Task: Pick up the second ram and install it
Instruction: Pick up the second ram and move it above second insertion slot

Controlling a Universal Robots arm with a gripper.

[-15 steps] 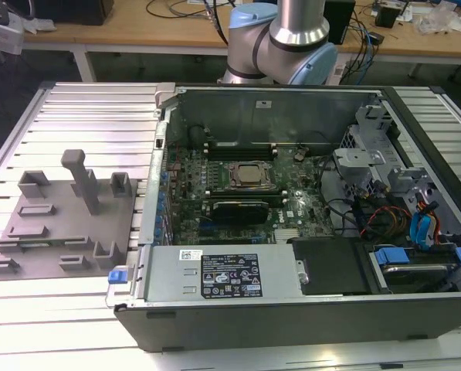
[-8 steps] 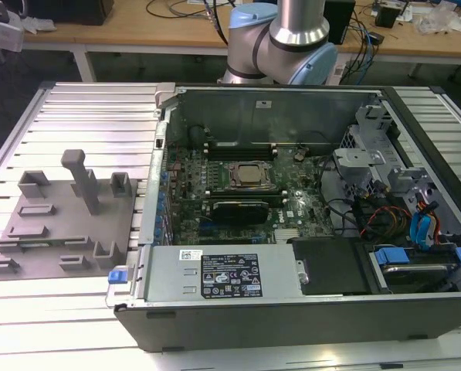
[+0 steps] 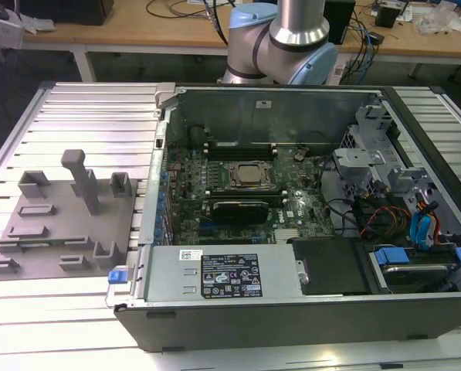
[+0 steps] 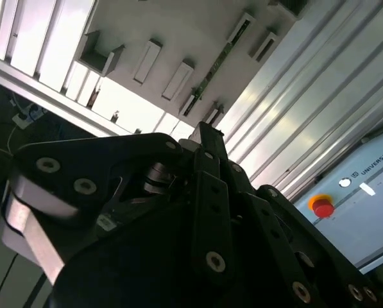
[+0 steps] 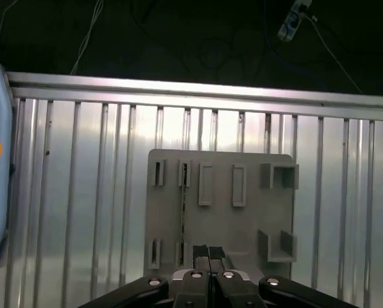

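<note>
Second ram [image 5: 182, 212], on edge in holder tray [image 5: 233, 224], below gripper [image 5: 208, 252], off-centre; long axis square to closing line; jaws together, empty.

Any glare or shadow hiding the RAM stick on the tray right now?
First wrist view: slats glare, tray evenly lit, second ram a thin dark line. Second wrist view: end effector backlit to near black, ram green against bright tray. Exterior view: soft even light, case interior shaded.
</note>
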